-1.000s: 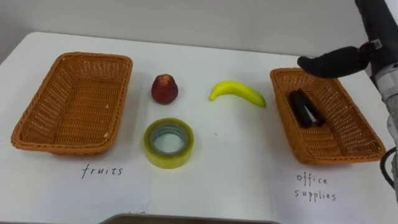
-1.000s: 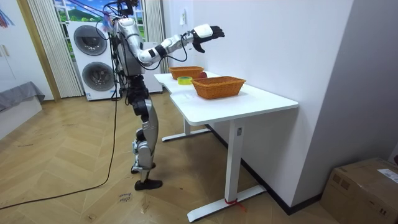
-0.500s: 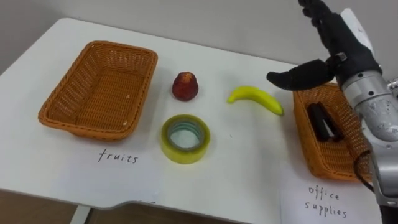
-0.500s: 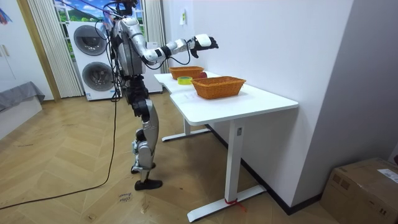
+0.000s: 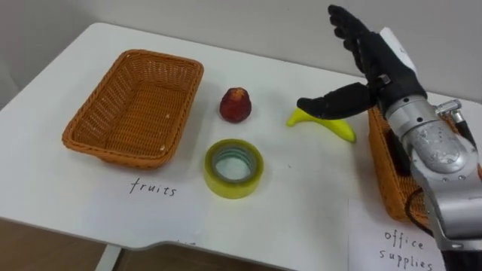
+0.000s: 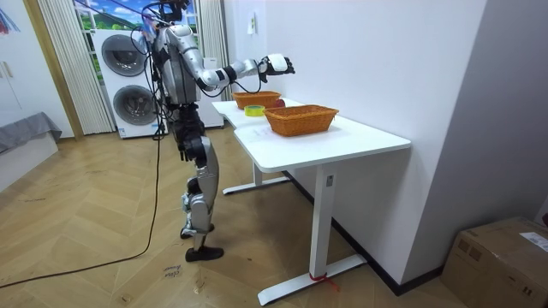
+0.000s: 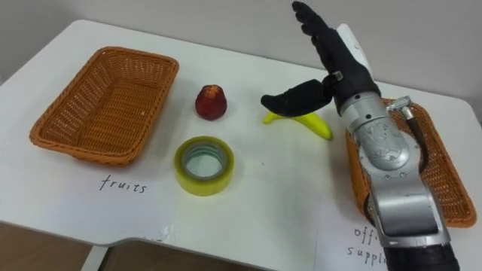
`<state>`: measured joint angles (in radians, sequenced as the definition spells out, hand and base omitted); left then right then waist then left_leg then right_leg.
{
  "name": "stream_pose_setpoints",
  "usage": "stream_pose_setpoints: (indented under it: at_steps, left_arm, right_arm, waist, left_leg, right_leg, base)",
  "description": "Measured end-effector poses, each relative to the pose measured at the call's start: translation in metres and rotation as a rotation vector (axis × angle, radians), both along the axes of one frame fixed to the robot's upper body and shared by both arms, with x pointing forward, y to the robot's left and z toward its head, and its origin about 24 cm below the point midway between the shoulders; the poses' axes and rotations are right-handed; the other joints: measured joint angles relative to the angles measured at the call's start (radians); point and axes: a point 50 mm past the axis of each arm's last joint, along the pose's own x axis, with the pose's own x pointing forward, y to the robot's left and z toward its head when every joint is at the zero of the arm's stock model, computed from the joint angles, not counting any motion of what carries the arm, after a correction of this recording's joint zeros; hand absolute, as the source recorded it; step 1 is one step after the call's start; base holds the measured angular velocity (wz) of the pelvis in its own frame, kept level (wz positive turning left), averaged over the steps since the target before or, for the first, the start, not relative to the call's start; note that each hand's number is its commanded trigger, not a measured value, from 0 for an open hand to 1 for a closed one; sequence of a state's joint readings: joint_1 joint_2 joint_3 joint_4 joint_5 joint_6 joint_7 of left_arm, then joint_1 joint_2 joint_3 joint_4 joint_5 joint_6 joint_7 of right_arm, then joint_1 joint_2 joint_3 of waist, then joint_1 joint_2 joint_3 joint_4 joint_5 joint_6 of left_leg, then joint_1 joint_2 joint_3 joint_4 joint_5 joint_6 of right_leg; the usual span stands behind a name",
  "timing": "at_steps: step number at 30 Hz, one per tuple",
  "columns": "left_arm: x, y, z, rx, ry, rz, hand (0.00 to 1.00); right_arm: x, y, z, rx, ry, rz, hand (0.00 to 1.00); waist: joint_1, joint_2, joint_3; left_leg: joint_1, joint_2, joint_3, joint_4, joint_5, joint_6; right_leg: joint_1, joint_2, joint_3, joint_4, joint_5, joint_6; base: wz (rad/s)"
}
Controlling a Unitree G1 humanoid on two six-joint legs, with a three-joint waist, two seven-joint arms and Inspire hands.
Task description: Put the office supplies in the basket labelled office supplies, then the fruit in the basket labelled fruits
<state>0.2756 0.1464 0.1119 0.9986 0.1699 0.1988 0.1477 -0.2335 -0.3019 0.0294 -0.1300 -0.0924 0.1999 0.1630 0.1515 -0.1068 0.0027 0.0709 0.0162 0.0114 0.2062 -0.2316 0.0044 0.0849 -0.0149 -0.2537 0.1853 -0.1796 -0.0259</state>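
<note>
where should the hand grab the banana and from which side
Take the banana at its middle, coming down from above with the right hand, open near it. It lies flat on the table, long and curved, so the hand can close across its narrow width. Its right end sits close to the office supplies basket, leaving less room.

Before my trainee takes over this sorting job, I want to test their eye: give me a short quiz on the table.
1. True or false: the fruits basket holds nothing.
2. Fill in: the tape roll and the red fruit lie on the table, outside both ___.
3. Which thing does the open right hand hover nearest? A. tape roll B. banana C. red fruit
Key: 1 true; 2 baskets; 3 B.
</note>
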Motion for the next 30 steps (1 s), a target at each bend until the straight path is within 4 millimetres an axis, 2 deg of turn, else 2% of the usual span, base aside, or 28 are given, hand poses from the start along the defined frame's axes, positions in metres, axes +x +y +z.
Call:
stream_pose_setpoints:
  at_steps: [5, 11, 16, 19, 24, 30]
  left_arm:
    - [0.004, -0.004, 0.000, -0.007, -0.003, -0.043, 0.00]
    - [0.013, -0.001, 0.002, 0.004, -0.032, -0.091, 0.00]
    - [0.016, -0.001, 0.003, 0.015, -0.034, -0.132, 0.00]
    - [0.024, 0.000, 0.006, 0.026, -0.054, -0.157, 0.00]
    - [0.022, -0.002, 0.006, 0.032, -0.035, -0.162, 0.00]
    - [0.025, -0.004, 0.005, 0.047, -0.026, -0.157, 0.00]
  right_arm:
    - [0.000, 0.009, -0.003, 0.000, 0.006, 0.025, 0.00]
    - [0.002, 0.015, -0.015, 0.048, 0.050, 0.026, 0.00]
    - [0.007, 0.021, -0.020, 0.056, 0.069, 0.023, 0.00]
    - [0.009, 0.025, -0.027, 0.058, 0.099, 0.029, 0.00]
    - [0.014, 0.034, -0.030, 0.051, 0.123, 0.051, 0.00]
    - [0.026, 0.039, -0.031, 0.066, 0.153, 0.048, 0.00]
  waist:
    - [0.006, -0.001, -0.0006]
    - [0.023, -0.008, 0.0032]
    - [0.033, -0.011, 0.0050]
    - [0.049, -0.007, 0.0075]
    - [0.053, -0.001, 0.0113]
    - [0.052, 0.004, 0.0090]
  left_leg:
    - [-0.005, -0.001, 0.000, -0.002, 0.000, 0.000]
    - [-0.009, -0.001, 0.001, -0.003, 0.000, 0.000]
    - [-0.010, -0.001, -0.001, -0.005, 0.001, 0.002]
    - [-0.011, -0.003, -0.012, -0.005, 0.001, 0.002]
    - [-0.014, -0.006, -0.022, -0.006, 0.003, 0.004]
    - [-0.026, -0.011, -0.042, 0.001, 0.005, 0.007]
  right_leg:
    - [-0.001, 0.001, 0.001, 0.000, 0.000, 0.000]
    - [-0.004, 0.000, -0.001, 0.001, 0.000, 0.000]
    - [-0.004, -0.001, -0.023, 0.000, 0.000, 0.000]
    - [-0.003, -0.002, -0.026, 0.000, 0.000, 0.000]
    - [-0.003, -0.001, -0.036, -0.001, 0.000, 0.000]
    - [-0.004, -0.005, -0.056, -0.001, 0.000, 0.001]
  base:
    - [0.03]
    - [0.00]
    - [0.02]
    - [0.08]
    - [0.05]
    - [0.11]
